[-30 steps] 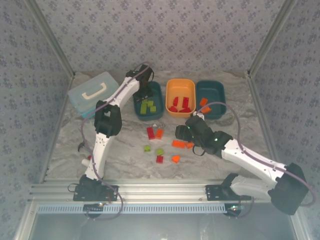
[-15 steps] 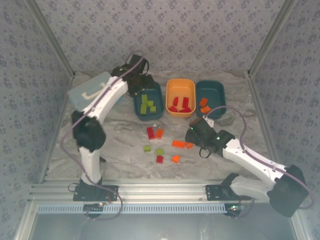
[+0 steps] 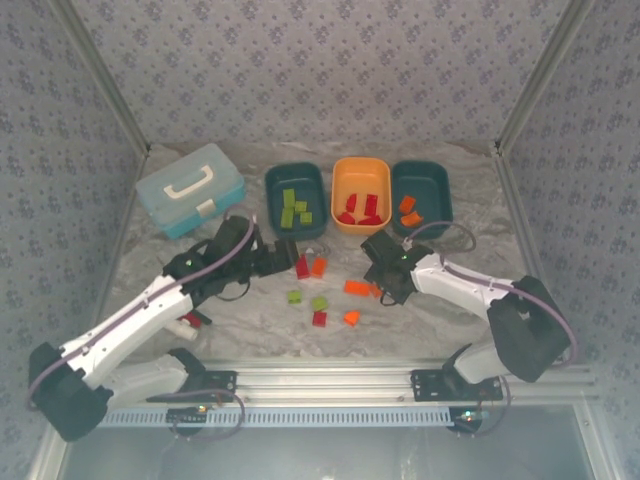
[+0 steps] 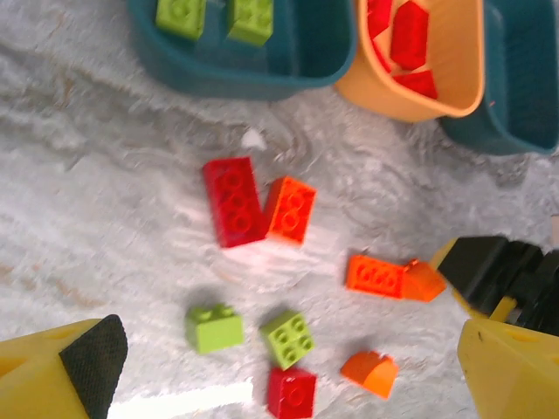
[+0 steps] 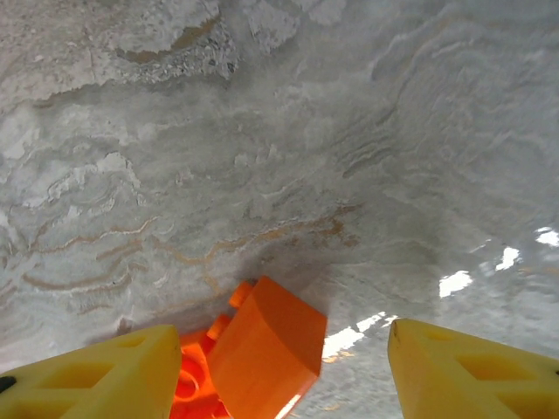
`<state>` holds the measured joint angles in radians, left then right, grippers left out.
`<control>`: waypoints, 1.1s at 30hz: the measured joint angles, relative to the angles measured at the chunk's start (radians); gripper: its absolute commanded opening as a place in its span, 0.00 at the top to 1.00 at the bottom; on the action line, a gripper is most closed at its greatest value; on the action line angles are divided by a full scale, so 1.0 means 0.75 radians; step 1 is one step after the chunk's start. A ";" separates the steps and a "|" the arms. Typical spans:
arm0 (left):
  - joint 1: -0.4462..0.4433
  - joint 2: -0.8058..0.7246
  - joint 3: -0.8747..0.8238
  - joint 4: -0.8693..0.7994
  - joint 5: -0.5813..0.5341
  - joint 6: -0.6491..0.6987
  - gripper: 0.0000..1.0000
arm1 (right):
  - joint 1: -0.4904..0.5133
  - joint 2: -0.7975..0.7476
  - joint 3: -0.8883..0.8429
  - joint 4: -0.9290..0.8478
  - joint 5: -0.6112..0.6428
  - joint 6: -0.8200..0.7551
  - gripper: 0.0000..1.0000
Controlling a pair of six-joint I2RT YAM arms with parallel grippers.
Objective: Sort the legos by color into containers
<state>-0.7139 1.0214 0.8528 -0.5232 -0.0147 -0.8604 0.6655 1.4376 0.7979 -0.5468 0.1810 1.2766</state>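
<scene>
L gripper (image 4: 291, 362): jaws wide apart, empty, over loose legos (image 4: 234, 202) on table (image 4: 105, 175) just below the tubs (image 4: 262, 78). R gripper (image 5: 284, 365): jaws partly apart, straddling orange sloped brick (image 5: 262, 336) on table; not clamped, contact unclear.

Glossy plastic legos (image 4: 232, 202), smooth plastic containers (image 4: 262, 78), sheeny marbled table (image 5: 349, 131)
</scene>
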 measured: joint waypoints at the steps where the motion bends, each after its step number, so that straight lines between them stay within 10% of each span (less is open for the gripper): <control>1: -0.001 -0.027 -0.021 -0.001 -0.001 -0.008 0.01 | 0.002 0.012 0.000 0.010 -0.006 0.031 0.35; 16: -0.021 -0.194 -0.105 0.100 0.038 -0.026 0.01 | 0.020 0.143 0.013 0.050 -0.052 0.357 0.53; 21: -0.021 -0.238 -0.118 0.106 0.040 -0.026 0.01 | 0.031 0.149 0.032 0.032 -0.046 0.400 0.75; 33: -0.026 -0.089 -0.102 0.269 0.153 -0.031 0.01 | -0.027 -0.015 0.321 -0.222 0.188 0.130 0.76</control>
<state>-0.7334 0.9546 0.7761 -0.3218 0.0998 -0.8837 0.6453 1.4261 1.0389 -0.7136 0.3222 1.3739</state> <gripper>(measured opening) 0.992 0.247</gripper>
